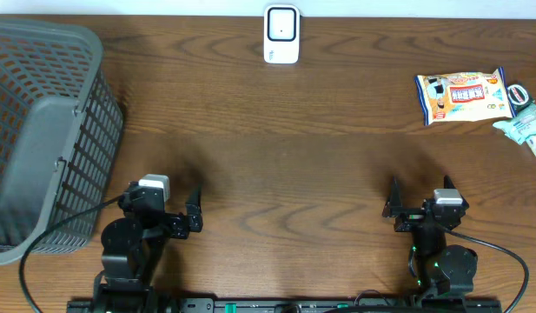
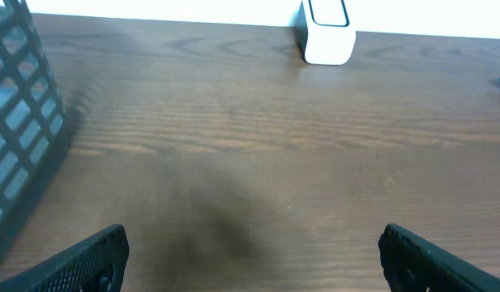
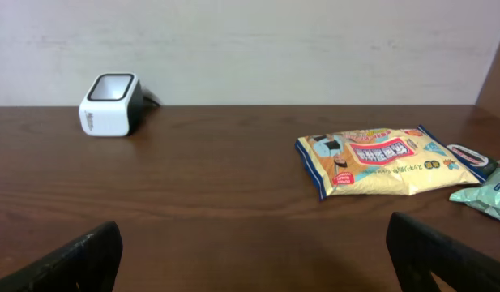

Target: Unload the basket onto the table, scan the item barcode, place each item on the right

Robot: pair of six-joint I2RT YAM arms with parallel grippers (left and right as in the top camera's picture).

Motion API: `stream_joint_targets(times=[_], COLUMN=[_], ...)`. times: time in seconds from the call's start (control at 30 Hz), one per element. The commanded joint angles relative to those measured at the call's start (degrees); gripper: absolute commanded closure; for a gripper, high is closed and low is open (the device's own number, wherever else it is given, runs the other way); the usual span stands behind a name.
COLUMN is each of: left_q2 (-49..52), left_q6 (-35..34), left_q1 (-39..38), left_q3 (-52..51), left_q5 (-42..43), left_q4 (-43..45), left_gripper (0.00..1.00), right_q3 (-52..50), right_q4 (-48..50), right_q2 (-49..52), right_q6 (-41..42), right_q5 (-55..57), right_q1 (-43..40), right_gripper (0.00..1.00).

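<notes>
A white barcode scanner (image 1: 281,35) stands at the table's far edge, near the middle; it also shows in the left wrist view (image 2: 325,32) and the right wrist view (image 3: 110,105). A yellow snack packet (image 1: 463,96) lies flat at the far right (image 3: 379,160). My left gripper (image 1: 196,213) rests near the front left, open and empty (image 2: 251,243). My right gripper (image 1: 396,211) rests near the front right, open and empty as well (image 3: 251,235). Both are far from the packet and the scanner.
A grey plastic basket (image 1: 42,130) fills the left side, close to my left arm (image 2: 19,122). Right of the snack packet lie a pale green packet (image 1: 524,126) and a small round item (image 1: 518,94), near the table's right edge.
</notes>
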Motion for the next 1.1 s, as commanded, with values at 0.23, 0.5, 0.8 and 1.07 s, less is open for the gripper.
stream_joint_targets(times=[0.23, 0.5, 0.8, 1.07], left_q2=[-9.07, -15.87, -16.46, -16.44], left_q6=[0.37, 0.13, 0.15, 0.13], left_q1=[1.29, 4.26, 4.26, 4.26], left_q3=[-9.77, -13.88, -16.94, -16.94], left_q5=[0.48, 0.5, -0.66, -0.94], left_q4=[7.43, 10.99, 21.07, 15.23], left_gripper=[0.02, 0.02, 0.02, 0.02], right_q3=[-0.11, -0.11, -0.11, -0.11], right_q4=[-0.22, -0.22, -0.22, -0.22], right_q2=[-0.37, -0.37, -0.37, -0.37], right_q6=[0.79, 0.79, 0.79, 0.79], right_q5=[-0.11, -0.13, -0.13, -0.11], right_q1=[-0.46, -0.46, -0.46, -0.46], right_gripper=[0.01, 0.01, 0.01, 0.01])
